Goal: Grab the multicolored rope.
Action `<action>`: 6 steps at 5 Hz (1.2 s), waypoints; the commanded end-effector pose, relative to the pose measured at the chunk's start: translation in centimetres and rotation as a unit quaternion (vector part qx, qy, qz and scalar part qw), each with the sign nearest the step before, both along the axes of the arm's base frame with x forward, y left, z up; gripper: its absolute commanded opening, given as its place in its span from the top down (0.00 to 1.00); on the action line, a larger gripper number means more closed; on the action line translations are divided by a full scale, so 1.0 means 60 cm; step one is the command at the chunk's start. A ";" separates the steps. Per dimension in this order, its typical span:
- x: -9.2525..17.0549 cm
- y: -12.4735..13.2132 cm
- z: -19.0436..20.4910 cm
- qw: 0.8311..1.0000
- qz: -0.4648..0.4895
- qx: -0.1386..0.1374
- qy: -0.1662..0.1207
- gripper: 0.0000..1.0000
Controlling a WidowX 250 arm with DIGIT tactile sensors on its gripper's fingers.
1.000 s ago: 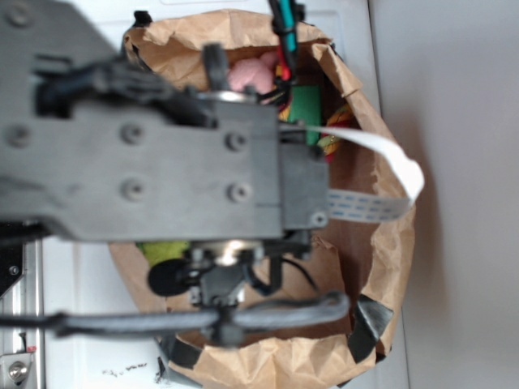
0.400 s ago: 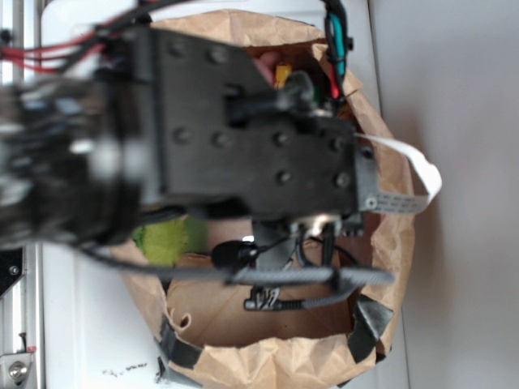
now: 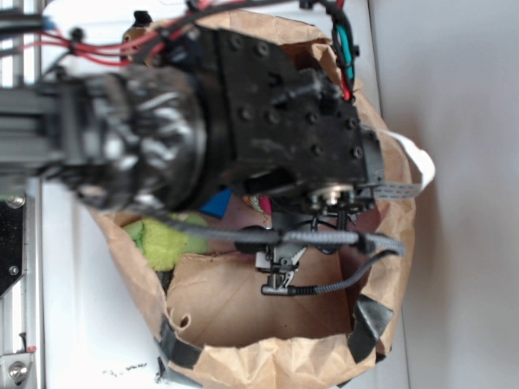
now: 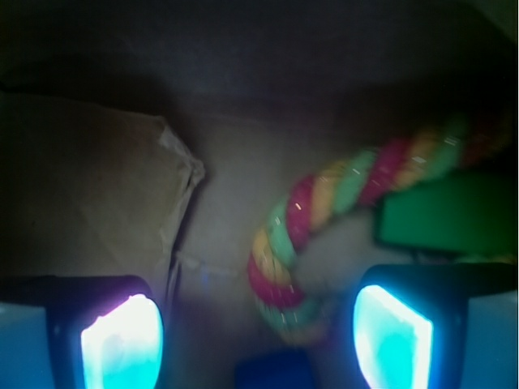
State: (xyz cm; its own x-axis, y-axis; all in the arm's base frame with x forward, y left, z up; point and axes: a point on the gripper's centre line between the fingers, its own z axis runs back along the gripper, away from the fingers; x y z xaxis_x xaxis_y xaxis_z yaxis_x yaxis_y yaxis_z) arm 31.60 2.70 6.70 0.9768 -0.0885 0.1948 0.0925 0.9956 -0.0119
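The claw (image 4: 257, 340) stood spread in the wrist view, its glowing fingers (image 4: 122, 344) flanking the multicolored rope (image 4: 324, 219), which curved over the dim bag floor, its end blurred. From outside, the arm (image 3: 243, 130) reached down into the paper bag (image 3: 276, 361), hiding most of the rope; a lime-green plush (image 3: 162, 239) peeked out.

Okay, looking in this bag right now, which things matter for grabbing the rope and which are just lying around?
For the job:
multicolored rope, bent between the open fingers
gripper

Just lying about:
lime-green plush
green block, beside the rope
blue piece
paper bag, holding everything
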 end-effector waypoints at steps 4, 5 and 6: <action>0.038 0.025 -0.056 0.999 0.046 -0.008 0.001 0.00; 0.049 0.030 -0.076 0.998 0.055 -0.004 0.004 0.00; 0.048 0.029 -0.090 0.998 0.056 -0.012 0.014 0.00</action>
State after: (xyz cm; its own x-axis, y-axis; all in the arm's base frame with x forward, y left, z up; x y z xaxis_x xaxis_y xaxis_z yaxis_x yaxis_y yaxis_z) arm 33.69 3.37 1.96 0.9884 0.0066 0.1515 -0.0004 0.9992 -0.0405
